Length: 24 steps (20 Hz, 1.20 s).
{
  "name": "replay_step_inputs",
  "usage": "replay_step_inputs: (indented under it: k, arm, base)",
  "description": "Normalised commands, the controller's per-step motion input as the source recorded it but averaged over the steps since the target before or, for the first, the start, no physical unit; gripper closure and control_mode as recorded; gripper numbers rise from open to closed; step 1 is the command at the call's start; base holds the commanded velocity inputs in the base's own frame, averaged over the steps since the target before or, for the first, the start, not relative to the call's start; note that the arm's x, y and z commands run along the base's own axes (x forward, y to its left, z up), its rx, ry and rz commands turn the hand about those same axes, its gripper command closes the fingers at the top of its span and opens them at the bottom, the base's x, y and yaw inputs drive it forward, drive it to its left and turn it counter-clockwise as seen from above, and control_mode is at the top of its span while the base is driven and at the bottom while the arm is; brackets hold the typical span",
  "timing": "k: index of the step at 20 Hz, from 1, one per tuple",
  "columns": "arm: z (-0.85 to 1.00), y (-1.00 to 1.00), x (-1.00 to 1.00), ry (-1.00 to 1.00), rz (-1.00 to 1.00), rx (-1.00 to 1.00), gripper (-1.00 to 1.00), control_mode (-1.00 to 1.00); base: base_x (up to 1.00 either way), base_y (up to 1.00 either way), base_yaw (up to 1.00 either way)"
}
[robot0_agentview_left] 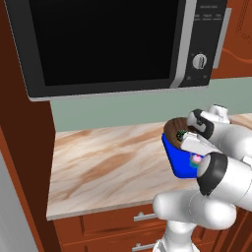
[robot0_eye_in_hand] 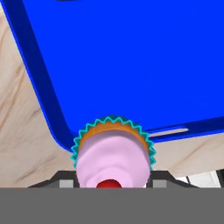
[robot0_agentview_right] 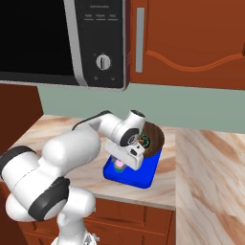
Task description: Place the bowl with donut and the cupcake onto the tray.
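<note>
My gripper [robot0_eye_in_hand: 113, 183] is shut on the cupcake [robot0_eye_in_hand: 113, 153], whose teal wrapper, pink frosting and red cherry sit between the fingers. In the hand view it hangs above the near rounded corner of the bright-blue tray [robot0_eye_in_hand: 131, 65]. From the right base view the cupcake [robot0_agentview_right: 118, 165] is low over the tray [robot0_agentview_right: 143, 176], under the white hand. The dark-brown wooden bowl [robot0_agentview_right: 155, 135] rests at the tray's far end with the chocolate-iced donut [robot0_agentview_right: 143, 141] in it. The left base view has the bowl [robot0_agentview_left: 172, 129], donut [robot0_agentview_left: 183, 134], tray [robot0_agentview_left: 177, 160] and cupcake [robot0_agentview_left: 197, 159] partly behind the arm.
A black microwave [robot0_agentview_left: 108, 44] hangs above the marble counter [robot0_agentview_left: 108, 162]. Red-brown wall cabinets [robot0_agentview_right: 191, 38] are above on the right, and a tall cabinet side [robot0_agentview_left: 24, 162] bounds the counter's left end. Drawers [robot0_agentview_left: 128, 219] lie under the counter's front edge.
</note>
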Motion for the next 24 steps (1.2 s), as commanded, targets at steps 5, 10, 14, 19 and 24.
replay_step_inputs:
  k: [5,10,14,19,24]
  arm:
    - [-0.16,-0.01,0.21,-0.05,-0.03,0.02,1.0,-1.0]
    - [-0.18,0.0,0.2,-0.03,-0.03,0.01,1.0,-1.0]
    - [-0.21,0.0,0.16,-0.02,-0.02,0.0,1.0,-1.0]
    - [-0.22,0.0,0.13,-0.02,-0.02,0.0,1.0,-1.0]
    - [-0.17,0.0,0.14,0.0,-0.03,0.0,1.0,-1.0]
  base:
    - [0.0,0.0,0.0]
    - [0.0,0.0,0.0]
    - [0.0,0.0,0.0]
    - [0.0,0.0,0.0]
    - [0.0,0.0,0.0]
